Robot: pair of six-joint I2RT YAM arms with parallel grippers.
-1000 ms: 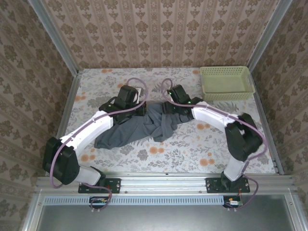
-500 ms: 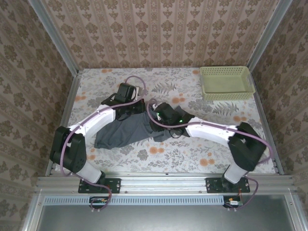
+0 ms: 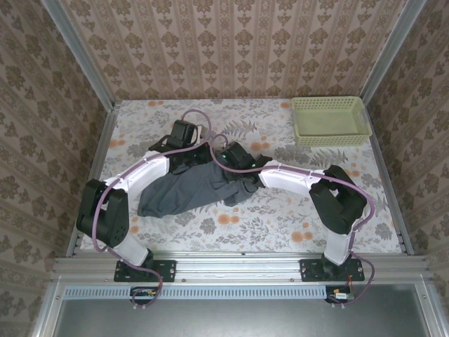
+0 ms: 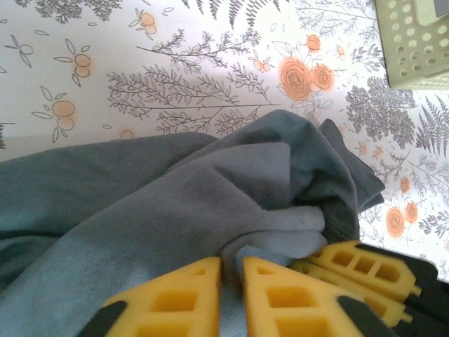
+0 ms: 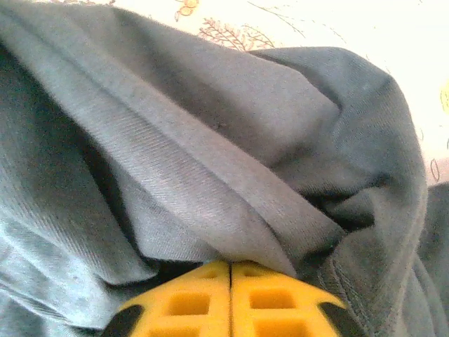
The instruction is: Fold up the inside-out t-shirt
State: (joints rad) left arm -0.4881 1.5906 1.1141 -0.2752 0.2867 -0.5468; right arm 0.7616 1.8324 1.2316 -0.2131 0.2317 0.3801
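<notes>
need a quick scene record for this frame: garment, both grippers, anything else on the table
garment: t-shirt, dark blue-grey, bunched and creased, not yet folded
location: middle of the floral table, between the two arms
left gripper: jaws nearly together, pinching a gather of the shirt
right gripper: shut on a fold of the shirt, close beside the left gripper
other: pale green basket at the far right corner, apart from the shirt

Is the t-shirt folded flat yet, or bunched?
Bunched, not folded. The dark slate blue-grey fabric t-shirt lies in a crumpled heap on the floral-print table; wrist views show loose, irregular creases, no flat layers.
</notes>
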